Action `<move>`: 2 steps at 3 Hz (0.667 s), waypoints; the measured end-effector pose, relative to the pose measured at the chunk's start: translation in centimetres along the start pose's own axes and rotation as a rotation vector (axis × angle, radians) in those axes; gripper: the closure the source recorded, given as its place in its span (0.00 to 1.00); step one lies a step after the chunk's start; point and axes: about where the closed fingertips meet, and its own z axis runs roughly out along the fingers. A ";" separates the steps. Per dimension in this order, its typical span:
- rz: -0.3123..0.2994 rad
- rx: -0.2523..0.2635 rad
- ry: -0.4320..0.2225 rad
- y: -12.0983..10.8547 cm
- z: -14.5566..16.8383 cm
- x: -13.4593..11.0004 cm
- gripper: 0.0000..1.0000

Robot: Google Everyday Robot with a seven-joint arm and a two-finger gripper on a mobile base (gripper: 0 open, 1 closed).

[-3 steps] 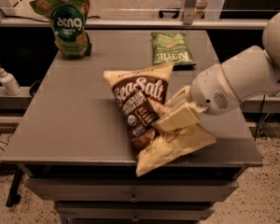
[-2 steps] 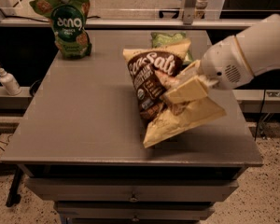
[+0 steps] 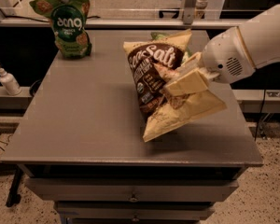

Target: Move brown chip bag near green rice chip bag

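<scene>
The brown chip bag (image 3: 154,73), cream-yellow with a dark brown panel and white "Sea Salt" script, hangs tilted above the right half of the grey table (image 3: 84,115). My gripper (image 3: 175,85) comes in from the right and is shut on the bag's right side, holding it off the tabletop. The green rice chip bag (image 3: 67,27), dark green with white logo letters, stands upright at the table's far left corner, well apart from the held bag.
A lighter green flat bag (image 3: 158,34) peeks out behind the held bag at the far side. A white pump bottle (image 3: 8,80) stands on a low ledge left of the table. A rail and posts run behind the table.
The gripper has lifted the brown chip bag higher and carried it toward the far side of the table, so that it now covers most of the flat green bag.
</scene>
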 end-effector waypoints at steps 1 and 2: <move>0.010 0.018 -0.029 -1.1 1.3 -0.9 1.00; 0.038 0.056 -0.080 -3.6 3.0 -2.7 1.00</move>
